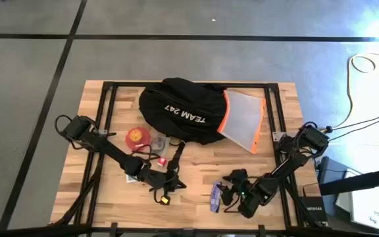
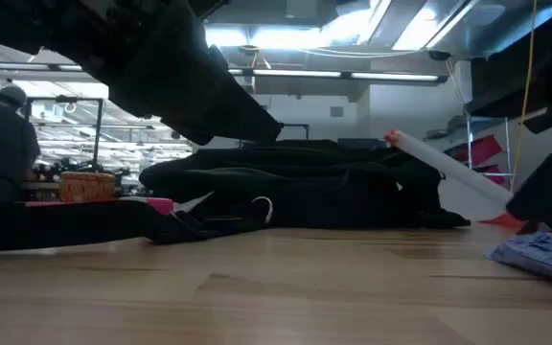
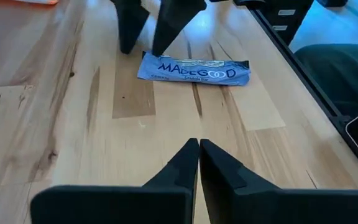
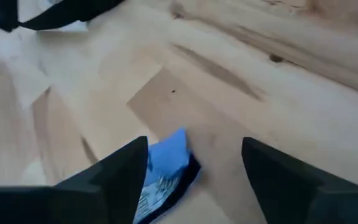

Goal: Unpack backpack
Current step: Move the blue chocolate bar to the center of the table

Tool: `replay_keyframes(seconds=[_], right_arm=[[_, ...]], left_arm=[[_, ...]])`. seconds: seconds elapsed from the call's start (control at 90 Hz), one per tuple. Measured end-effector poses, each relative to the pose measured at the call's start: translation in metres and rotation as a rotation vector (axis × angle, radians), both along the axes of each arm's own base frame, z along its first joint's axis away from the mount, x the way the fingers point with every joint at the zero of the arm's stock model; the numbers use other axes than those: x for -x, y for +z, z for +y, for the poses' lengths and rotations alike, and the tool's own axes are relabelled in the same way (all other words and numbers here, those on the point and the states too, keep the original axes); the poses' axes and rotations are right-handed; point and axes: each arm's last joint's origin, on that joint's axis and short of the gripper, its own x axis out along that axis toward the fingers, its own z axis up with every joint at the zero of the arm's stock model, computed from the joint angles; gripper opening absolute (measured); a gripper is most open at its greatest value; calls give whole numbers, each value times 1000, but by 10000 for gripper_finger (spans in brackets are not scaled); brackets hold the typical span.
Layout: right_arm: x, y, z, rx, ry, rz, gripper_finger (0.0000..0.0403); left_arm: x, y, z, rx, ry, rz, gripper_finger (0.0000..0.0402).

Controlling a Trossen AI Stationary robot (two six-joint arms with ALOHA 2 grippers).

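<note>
My right gripper [image 4: 194,168] hangs low over the table [image 1: 196,168], fingers spread wide, empty, with one end of the blue granola bar wrapper [image 4: 163,171] lying by one finger. My left gripper [image 3: 199,163] has its fingers pressed together on nothing, pointing at the same bar [image 3: 194,68] from well short of it. The backpack [image 1: 179,108] lies flat at the table's far middle, beyond both grippers, "TEAM 247" lettering up. A clear orange-edged pouch [image 1: 243,122] sticks out of the backpack on my right side. A round red item [image 1: 137,136] sits just beside the backpack on my left side.
</note>
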Motion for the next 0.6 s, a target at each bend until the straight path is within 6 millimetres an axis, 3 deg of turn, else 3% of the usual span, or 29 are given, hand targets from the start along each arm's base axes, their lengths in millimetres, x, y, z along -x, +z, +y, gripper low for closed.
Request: replay_keyframes(seconds=[0.222,0.6], right_arm=[[-11,0,-9,-26,3,65,235],[-9,-1,-8,-36,47,111,162]], left_arm=[[1,-2,1,-16,-2,21,0],[2,-4,1,-28,-2,43,0]])
